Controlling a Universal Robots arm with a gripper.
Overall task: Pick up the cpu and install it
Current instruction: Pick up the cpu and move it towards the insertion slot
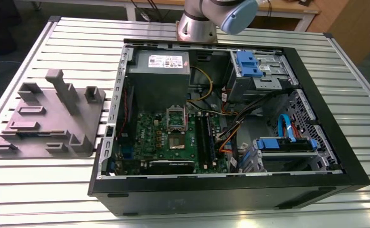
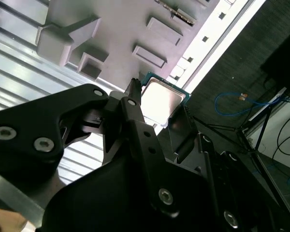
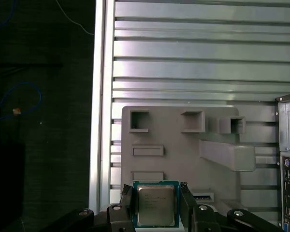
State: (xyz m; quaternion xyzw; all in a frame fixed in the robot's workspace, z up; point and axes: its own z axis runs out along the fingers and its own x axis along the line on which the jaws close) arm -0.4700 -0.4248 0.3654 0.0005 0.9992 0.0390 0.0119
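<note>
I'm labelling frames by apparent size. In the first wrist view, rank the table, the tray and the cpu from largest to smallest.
1. table
2. tray
3. cpu, clearly smallest, though it is gripped in the tool nearest the camera, which enlarges it.

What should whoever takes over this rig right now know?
Gripper: shut on the small flat square silver-topped cpu, fingers on two opposite edges in the first wrist view.
Cpu: held clear of the large grey plastic tray on the slatted metal table.
Done: cpu picked up.
Left: installing it. It is not yet at the dark square socket on the green circuit board inside the open black case.
</note>
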